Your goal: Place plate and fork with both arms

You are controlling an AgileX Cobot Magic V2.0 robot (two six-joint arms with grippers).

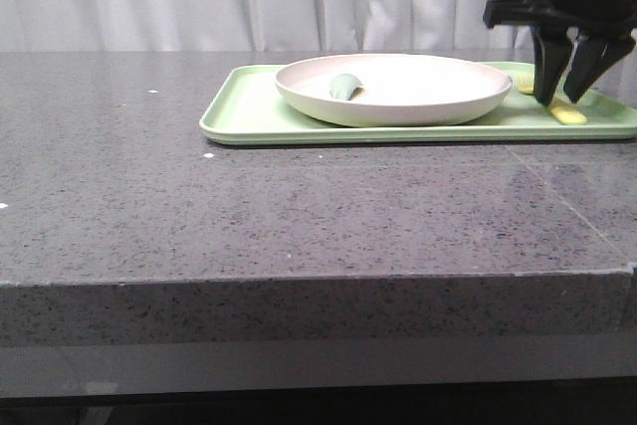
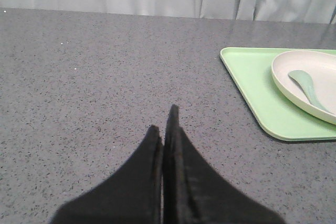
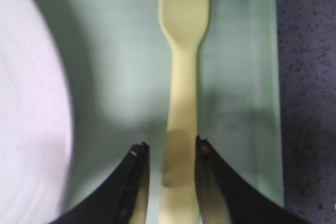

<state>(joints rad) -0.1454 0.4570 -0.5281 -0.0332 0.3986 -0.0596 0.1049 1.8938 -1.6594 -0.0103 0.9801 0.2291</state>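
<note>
The cream plate [image 1: 299, 88] sits on the light-green tray [image 1: 249, 114] at the back right of the table. It also shows in the left wrist view [image 2: 286, 80] and the right wrist view [image 3: 26, 103]. The pale-yellow fork [image 3: 184, 51] lies flat on the tray beside the plate; in the front view [image 1: 569, 114] both its ends show, with a finger hiding part between. My right gripper [image 1: 559, 99] is open and low over the tray, its two fingers either side of the fork's handle [image 3: 171, 142]. My left gripper [image 2: 164, 121] is shut and empty over bare table, left of the tray [image 2: 247, 72]. It is out of the front view.
A small grey-green utensil piece [image 1: 344, 86] lies inside the plate, also seen in the left wrist view [image 2: 307, 85]. The grey speckled table [image 1: 249, 206] ends in a front edge near the camera. A white curtain hangs behind.
</note>
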